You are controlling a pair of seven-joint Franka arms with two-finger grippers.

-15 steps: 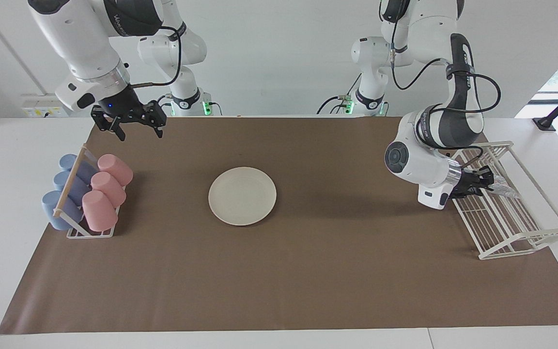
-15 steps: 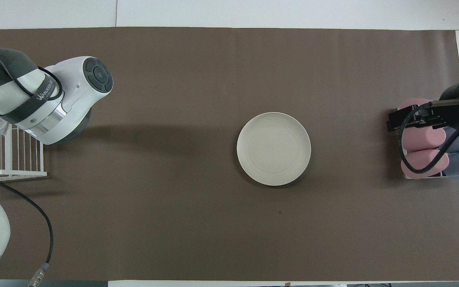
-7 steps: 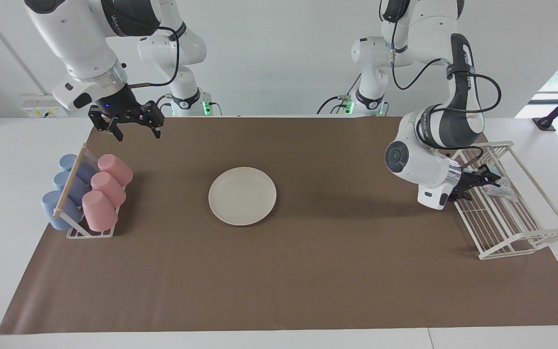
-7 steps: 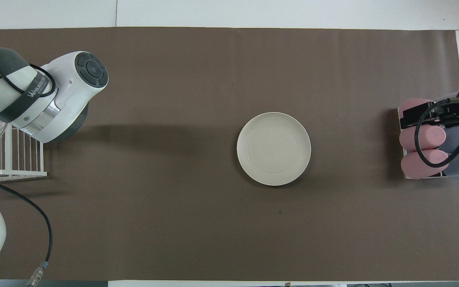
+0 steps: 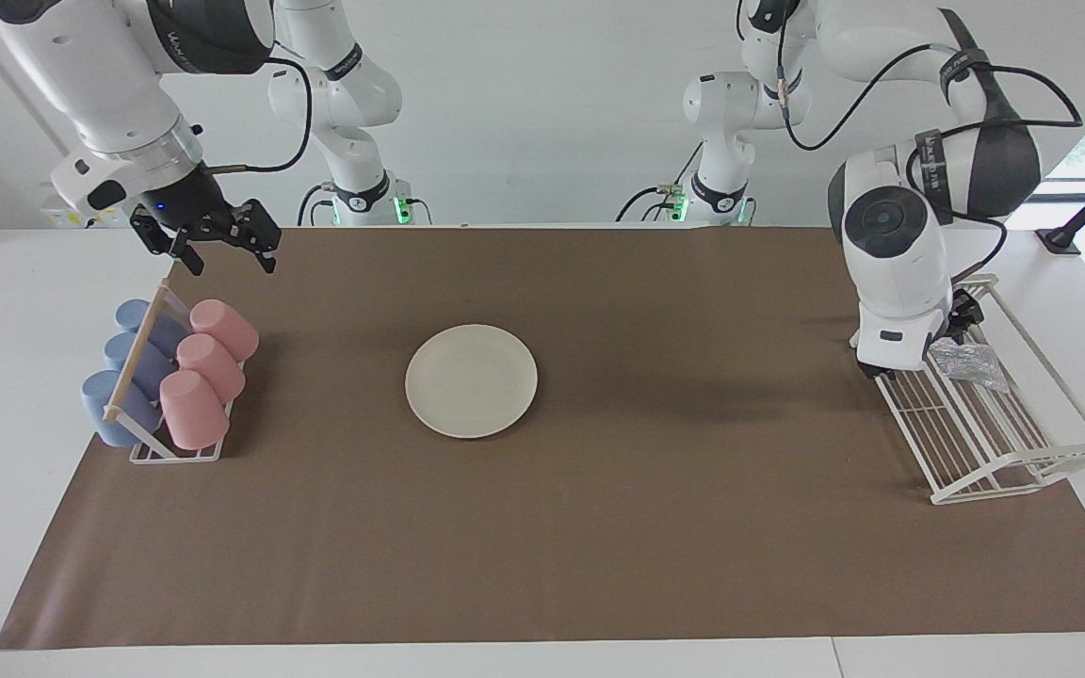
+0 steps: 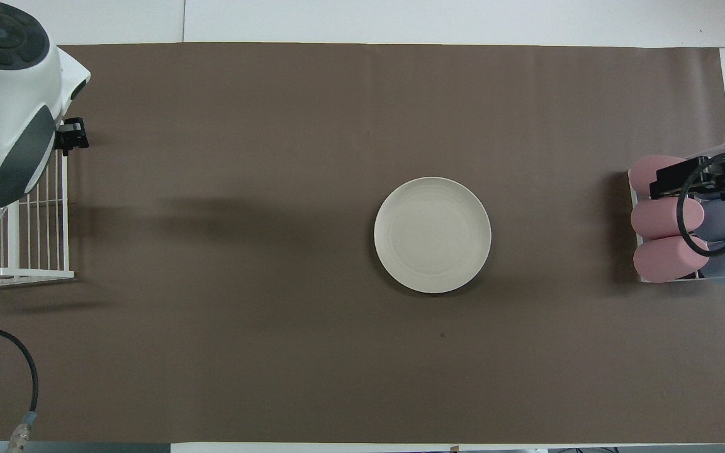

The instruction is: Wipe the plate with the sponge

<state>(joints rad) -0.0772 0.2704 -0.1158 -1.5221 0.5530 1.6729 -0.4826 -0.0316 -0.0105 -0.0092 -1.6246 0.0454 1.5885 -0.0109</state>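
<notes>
I count one plate [image 5: 471,380], one sponge [image 5: 968,363], three pink cups [image 5: 210,372], three blue cups [image 5: 123,372] — and two racks [image 5: 995,443].

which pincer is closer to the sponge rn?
Left. The left pincer is right beside the sponge, which lies in the white wire rack. The right pincer hangs near the cup rack, at the table's right-arm end.

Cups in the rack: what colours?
Three pink cups and three blue cups; the facing view shows them best.
</notes>
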